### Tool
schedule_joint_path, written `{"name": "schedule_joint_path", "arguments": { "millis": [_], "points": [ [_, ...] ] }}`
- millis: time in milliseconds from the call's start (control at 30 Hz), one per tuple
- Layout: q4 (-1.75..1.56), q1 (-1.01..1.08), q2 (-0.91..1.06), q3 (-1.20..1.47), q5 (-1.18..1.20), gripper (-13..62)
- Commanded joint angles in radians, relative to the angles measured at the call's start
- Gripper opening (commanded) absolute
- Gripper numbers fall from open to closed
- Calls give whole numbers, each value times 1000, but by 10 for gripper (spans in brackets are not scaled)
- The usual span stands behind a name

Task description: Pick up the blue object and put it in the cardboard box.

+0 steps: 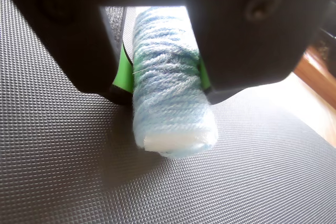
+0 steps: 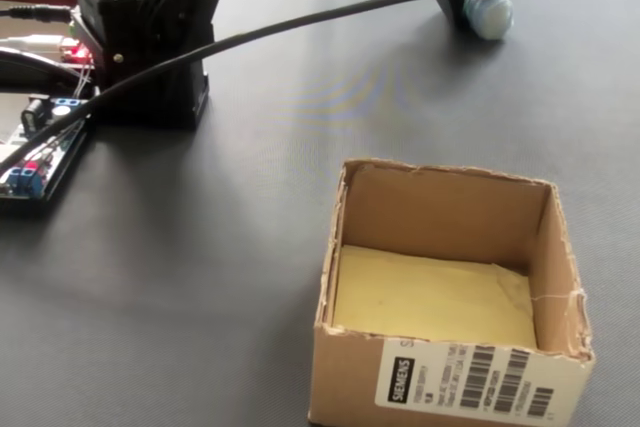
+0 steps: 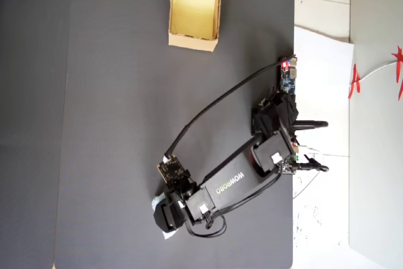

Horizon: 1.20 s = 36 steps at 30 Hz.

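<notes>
You have the blue object [image 1: 170, 85] clenched between the fingers [image 1: 164, 80], green pads pressing both flanks about midway along its length. Wrist view: roll points out toward the camera, near end free and overhanging the dark textured surface [image 1: 63, 171]; whether it touches the mat or rides just above it I cannot tell.

Handling, as a judgement: wound yarn over a pale core, so light, soft on the outside, somewhat stiffer within. Fuzzy wrap gives good friction; slip looks unlikely. Windings may compress or shift under hard squeeze, so keep pressure moderate. Not fragile. Mid-length hold across the round body is the sensible place; ends would let it pivot.

Overhead view: roll [image 3: 165, 209] sits under the arm's tip low on the mat, well apart from the cardboard box [image 3: 194, 41] at the top edge. Fixed view shows the box [image 2: 440, 387] open, nothing inside.
</notes>
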Motion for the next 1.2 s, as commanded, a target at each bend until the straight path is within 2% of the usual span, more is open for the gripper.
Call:
{"name": "schedule_joint_path", "arguments": {
  "millis": [0, 133, 933, 1167],
  "points": [
    [-64, -3, 32, -14, 5, 13],
    [-94, 57, 133, 18, 5, 13],
    [-534, 396, 842, 724, 8, 12],
    [-555, 520, 1005, 811, -52, 13]
  ]
}}
